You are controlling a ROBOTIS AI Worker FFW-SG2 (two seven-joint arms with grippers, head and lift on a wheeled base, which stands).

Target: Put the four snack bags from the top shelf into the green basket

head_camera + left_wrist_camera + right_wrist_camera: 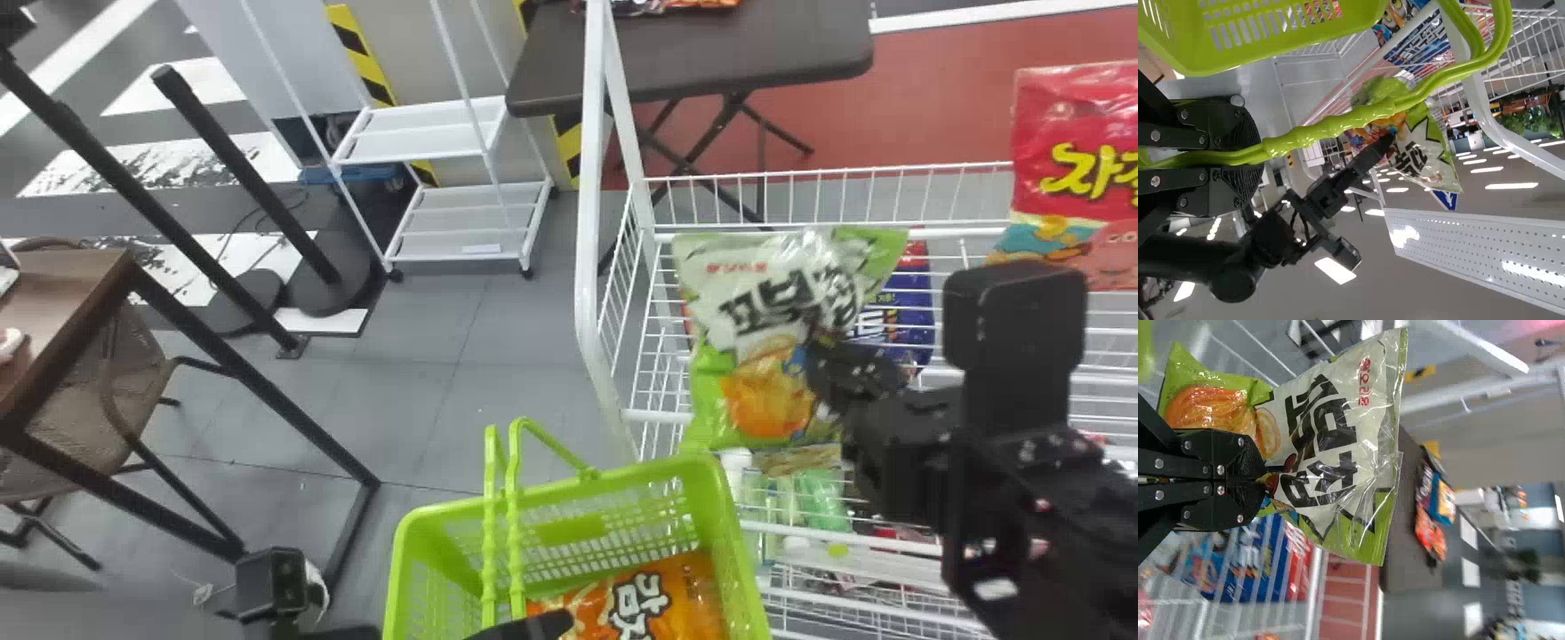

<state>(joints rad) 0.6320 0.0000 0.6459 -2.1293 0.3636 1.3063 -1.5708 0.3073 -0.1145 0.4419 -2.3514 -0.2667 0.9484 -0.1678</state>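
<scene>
At the bottom middle of the head view, our left gripper [1253,157] is clamped on the handle [1358,119] of the green basket [578,524], presumably to keep it steady, mouth up, beside the rack. Inside, low at the right, lies an orange snack bag [680,600]. The handles stand across the basket's left part, so we judge the right part of the mouth the better way in.

Just above the basket, the white post [589,222] and the wire shelf [965,233] make hard edges. Right of centre, our right gripper [1262,480] has its fingers pinched on the side of the green-and-white bag [747,329], leaving most of it free to drop. We should ease it down and leftward, clear of post and rim. Behind it is a blue bag [902,311]; at the upper right, a red bag [1080,151].
</scene>
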